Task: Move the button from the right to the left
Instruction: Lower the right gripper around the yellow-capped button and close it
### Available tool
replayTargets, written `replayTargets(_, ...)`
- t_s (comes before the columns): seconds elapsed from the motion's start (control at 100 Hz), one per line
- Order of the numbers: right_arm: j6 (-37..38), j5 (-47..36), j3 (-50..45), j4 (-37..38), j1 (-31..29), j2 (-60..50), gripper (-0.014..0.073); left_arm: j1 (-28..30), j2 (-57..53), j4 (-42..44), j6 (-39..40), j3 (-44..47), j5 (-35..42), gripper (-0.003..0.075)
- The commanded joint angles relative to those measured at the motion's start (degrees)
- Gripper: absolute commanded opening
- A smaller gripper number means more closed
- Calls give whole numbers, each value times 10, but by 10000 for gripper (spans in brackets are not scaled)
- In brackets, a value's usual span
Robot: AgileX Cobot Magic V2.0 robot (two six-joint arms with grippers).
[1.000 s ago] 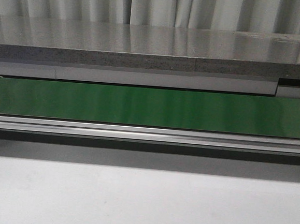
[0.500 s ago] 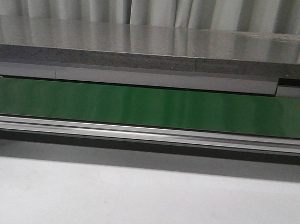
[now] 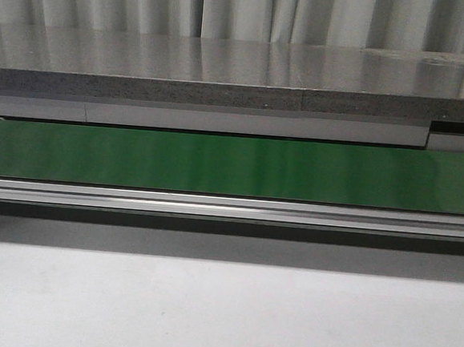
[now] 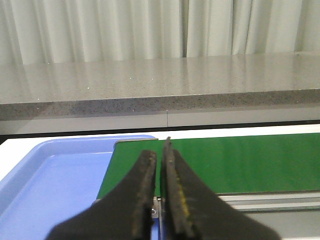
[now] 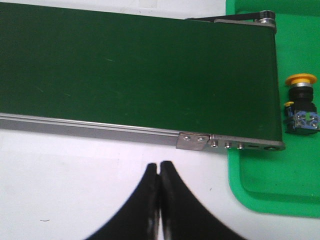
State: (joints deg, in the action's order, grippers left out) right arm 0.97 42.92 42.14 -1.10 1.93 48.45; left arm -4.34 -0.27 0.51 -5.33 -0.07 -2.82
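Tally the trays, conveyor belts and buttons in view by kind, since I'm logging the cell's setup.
Trays: 2, blue tray and green tray
Conveyor belts: 1, green belt
Buttons: 1, the button lying on the green tray
Total: 4

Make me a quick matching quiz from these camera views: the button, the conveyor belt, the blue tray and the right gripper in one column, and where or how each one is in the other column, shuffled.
Things:
1. button
2. conveyor belt
3. blue tray
4. right gripper

Place or state:
A. shut, over the white table
B. lying on the green tray, past the belt's end
C. dark green, nothing on it
D. at the belt's end, seen in the left wrist view

Pairs: 1-B, 2-C, 3-D, 4-A
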Motion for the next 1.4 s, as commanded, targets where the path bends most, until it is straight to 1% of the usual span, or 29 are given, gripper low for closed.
replayTargets(0.0,-1,-25,19,-1,1,-1,108,-6,-21,-5,4,23,49,5)
replayTargets(0.02,-1,-25,19,-1,1,-1,139,-6,-21,-5,4,23,49,5)
replayTargets(0.07,-1,-24,19,-1,1,-1,274,-6,-21,-5,4,23,49,5)
replayTargets(0.09,-1,-24,19,-1,1,-1,309,-6,-21,-5,4,23,49,5)
replayTargets(0.14,-1,-24,19,-1,1,-1,437,-6,-21,-5,4,23,49,5)
replayTargets(0.21,-1,-24,19,-1,1,-1,548,-6,-21,-5,4,23,49,5)
replayTargets(0.26,-1,-24,19,-1,1,-1,586,-6,-21,-5,4,23,49,5)
replayTargets(0.49,10,-10,28,-6,-3,5,591,-6,-21,-5,4,23,49,5)
replayTargets(0.59,10,9,55,-1,-24,22,591,-6,-21,-5,4,23,49,5)
replayTargets(0.67,8,10,79,19,-51,42,591,-6,-21,-5,4,23,49,5)
replayTargets(0.74,-6,8,98,32,-76,60,591,-6,-21,-5,4,23,49,5)
replayTargets(0.89,-59,-2,127,32,-124,100,591,-6,-21,-5,4,23,49,5)
replayTargets(1.16,-102,-50,155,31,-186,207,591,-6,-21,-5,4,23,49,5)
replayTargets(1.39,-145,-73,207,24,-243,310,591,-6,-21,-5,4,23,49,5)
